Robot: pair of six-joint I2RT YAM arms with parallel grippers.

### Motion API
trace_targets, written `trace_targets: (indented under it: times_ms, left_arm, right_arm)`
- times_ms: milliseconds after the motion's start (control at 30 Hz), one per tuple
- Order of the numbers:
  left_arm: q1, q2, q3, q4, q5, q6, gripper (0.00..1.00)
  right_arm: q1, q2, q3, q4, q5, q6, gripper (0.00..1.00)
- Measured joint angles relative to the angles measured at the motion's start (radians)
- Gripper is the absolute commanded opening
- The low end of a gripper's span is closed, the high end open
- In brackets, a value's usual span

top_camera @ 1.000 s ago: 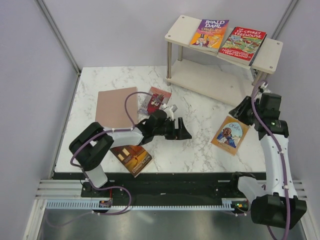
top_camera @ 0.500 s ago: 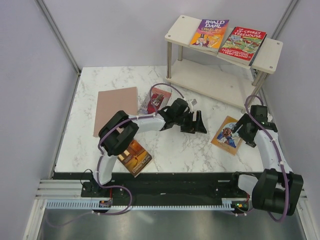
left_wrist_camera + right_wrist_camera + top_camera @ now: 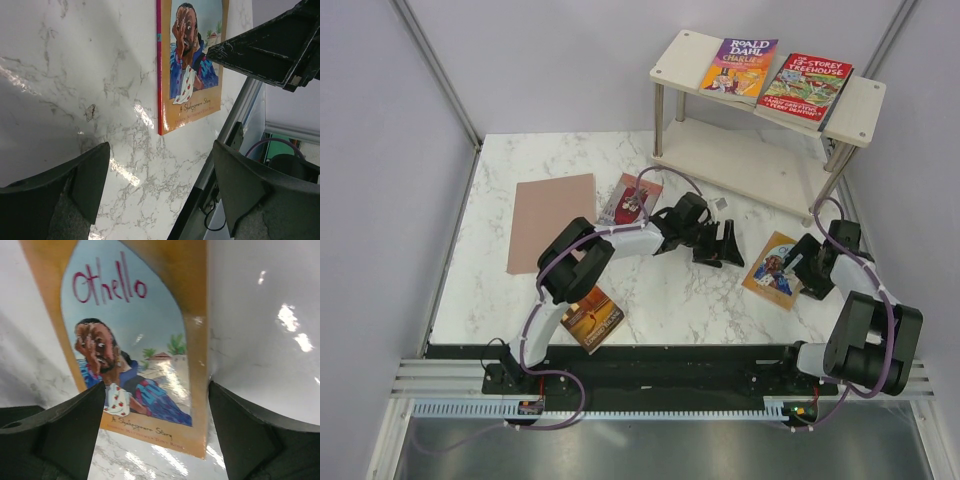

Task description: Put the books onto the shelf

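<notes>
Orange Othello paperback (image 3: 779, 270) was lying flat, cover up, on the marble table (image 3: 490, 300), right between the two pincers. The right gripper (image 3: 813, 268) sat low at the book's outer edge with its jaws spread wide and nothing pinched. In its wrist view the cover filled the space ahead of and between the fingers (title at the far end, the "Shakespeare Story" line closest to the tips). Couldn't tell if a finger actually touched the cover.

The left gripper (image 3: 720, 253) was just off the book's opposite side, clear of it, also released and empty. From its own camera the book lay ahead and slightly right of the gap.

Beyond both pincers stood the shelf (image 3: 680, 55), with the Roald Dahl (image 3: 740, 65) and the Treehouse (image 3: 805, 85) flat on its top tier. Back along the left arm lay two more paperbacks, a pale pink-red one (image 3: 552, 220) and a dark brown-orange one (image 3: 590, 315) near the base.
</notes>
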Motion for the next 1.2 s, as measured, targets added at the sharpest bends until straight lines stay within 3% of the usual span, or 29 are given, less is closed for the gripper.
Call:
trace_targets:
  times_ms: [200,400,600,633,733,800,1067,1133,1200]
  left_arm:
    - [-0.003,0.057,0.063,0.003,0.041,-0.016,0.89]
    - [-0.004,0.068,0.075,0.001,0.067,-0.024,0.89]
    - [-0.001,0.069,0.075,0.0,0.073,-0.026,0.89]
    - [0.0,0.069,0.075,0.001,0.074,-0.027,0.89]
    - [-0.003,0.069,0.074,0.004,0.074,-0.031,0.88]
    - [-0.008,0.069,0.068,0.009,0.076,-0.031,0.88]
    - [0.0,-0.053,-0.117,0.043,0.039,-0.018,0.87]
    - [0.015,-0.091,-0.169,0.038,0.026,-0.007,0.69]
    - [0.03,-0.106,-0.191,0.037,0.014,0.002,0.63]
  right_arm:
    - [-0.006,-0.006,-0.047,0.142,-0.203,-0.019,0.93]
    - [-0.016,0.007,-0.1,0.293,-0.373,-0.03,0.87]
    - [-0.021,-0.003,-0.163,0.43,-0.395,-0.003,0.57]
    - [-0.021,-0.01,-0.177,0.446,-0.396,0.007,0.42]
    - [-0.018,-0.034,-0.204,0.478,-0.433,0.039,0.14]
    - [-0.013,-0.041,-0.212,0.484,-0.466,0.055,0.06]
    - [-0.005,-0.095,-0.216,0.472,-0.549,0.072,0.04]
    - [-0.005,-0.106,-0.216,0.471,-0.559,0.068,0.08]
    - [-0.005,-0.105,-0.216,0.468,-0.569,0.064,0.18]
